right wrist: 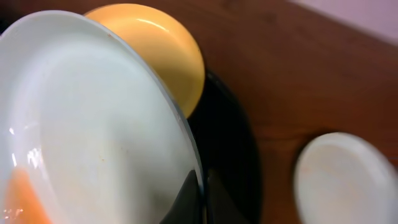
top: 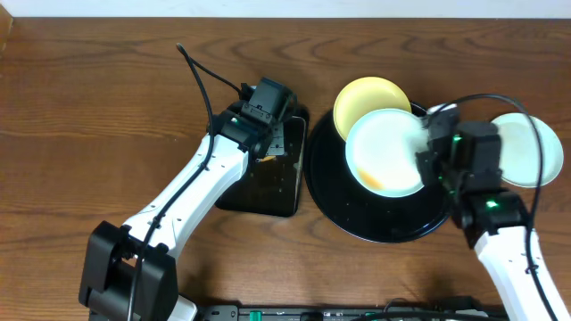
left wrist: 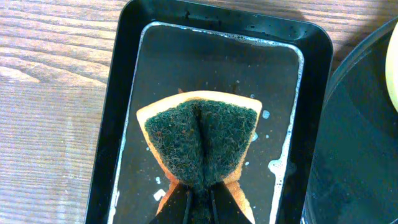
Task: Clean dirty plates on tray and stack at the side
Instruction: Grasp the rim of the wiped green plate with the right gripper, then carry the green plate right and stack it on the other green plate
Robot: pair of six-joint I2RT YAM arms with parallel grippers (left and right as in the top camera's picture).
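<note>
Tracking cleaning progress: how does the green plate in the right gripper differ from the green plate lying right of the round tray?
The held plate carries an orange smear near its edge; the loose plate shows no distinct smear. The held plate is pinched at its rim by the right gripper above the round tray; the loose plate lies free on the table, off the tray. Both are small, round and pale green.

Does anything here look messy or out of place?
Yes. The mint plate in the right gripper has an orange smear. The yellow plate seems to overhang the round tray's far rim. The left gripper pinches the sponge into a fold.
</note>
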